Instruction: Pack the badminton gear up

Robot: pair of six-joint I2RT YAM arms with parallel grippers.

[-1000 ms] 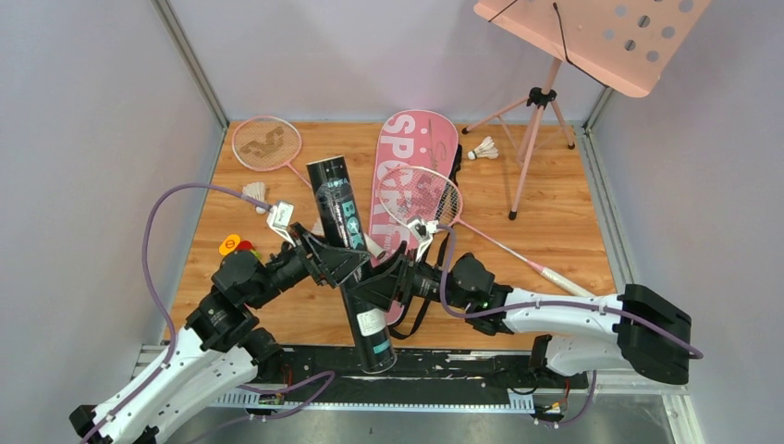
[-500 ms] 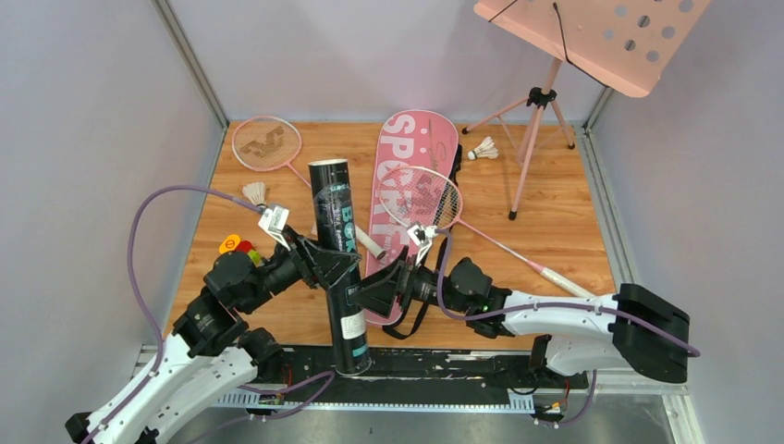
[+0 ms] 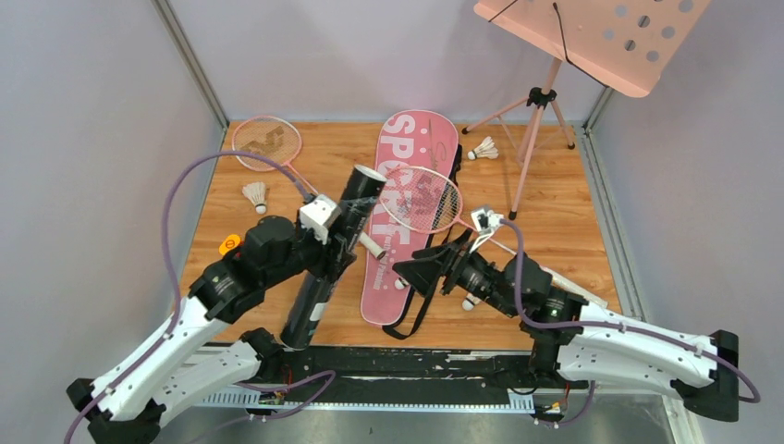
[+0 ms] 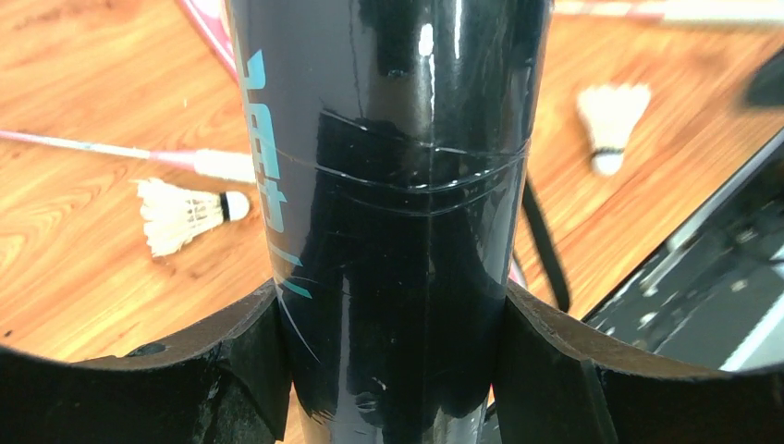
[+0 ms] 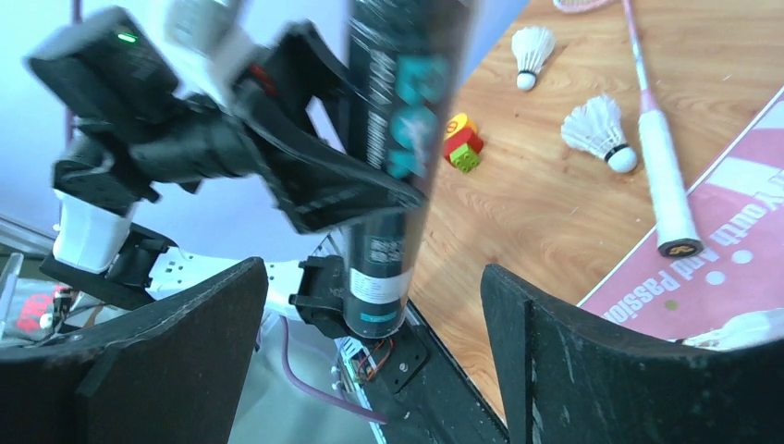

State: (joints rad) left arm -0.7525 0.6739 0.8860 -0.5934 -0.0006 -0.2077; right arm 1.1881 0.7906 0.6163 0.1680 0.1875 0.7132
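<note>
The long black tube [image 3: 324, 268] is off the table and tilted, its open top [image 3: 366, 176] leaning back and to the right. My left gripper [image 3: 336, 244] is shut on its middle; in the left wrist view the tube [image 4: 388, 185] fills the gap between both jaws of the gripper [image 4: 393, 356]. My right gripper [image 3: 418, 274] is open and empty over the pink SPORT bag [image 3: 411, 148], right of the tube [image 5: 398, 139]. One pink racket [image 3: 266, 141] lies at the back left, the other racket [image 3: 422, 198] on the bag. Shuttlecocks [image 3: 254, 194] [image 3: 483, 148] lie on the wood.
A pink music stand [image 3: 592, 37] rises at the back right, its tripod legs [image 3: 522, 157] on the table. A small orange, red and green toy [image 5: 462, 141] sits by the left wall. The bag's black strap [image 3: 421, 310] trails toward the front edge. Grey walls close three sides.
My right gripper has let go of the tube, opened and pulled back to the right. The left gripper has closed on the tube and swung it left, tilting its top to the right.
</note>
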